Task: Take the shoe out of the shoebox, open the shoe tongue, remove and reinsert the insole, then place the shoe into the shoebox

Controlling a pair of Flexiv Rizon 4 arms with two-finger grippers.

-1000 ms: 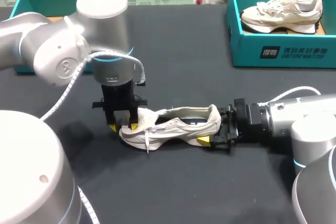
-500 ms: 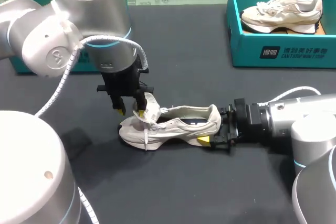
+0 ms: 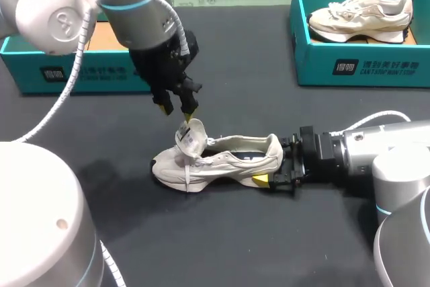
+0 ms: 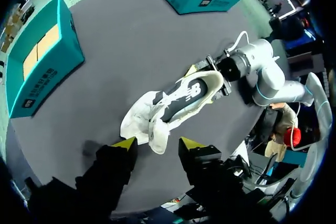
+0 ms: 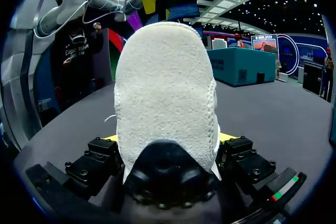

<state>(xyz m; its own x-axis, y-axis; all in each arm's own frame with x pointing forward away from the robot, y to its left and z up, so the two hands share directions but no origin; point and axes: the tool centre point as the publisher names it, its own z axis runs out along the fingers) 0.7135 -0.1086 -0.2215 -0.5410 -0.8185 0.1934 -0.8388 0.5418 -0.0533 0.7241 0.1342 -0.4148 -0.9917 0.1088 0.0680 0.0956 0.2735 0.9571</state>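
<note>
1. My right gripper is clamped on the heel of the shoe, which lies on its sole on the table. If that hold slackens, I judge the shoe will skid when I go for the insole.
2. My left gripper hangs just above the upturned tongue, fingers apart and holding nothing. Unheld, the tongue may flop over the opening.
3. The loose laces below it could snag a finger.

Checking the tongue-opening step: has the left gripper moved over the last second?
Yes. In the head view the left gripper has left the toe of the shoe and now sits above it, nearer the left shoebox.
</note>
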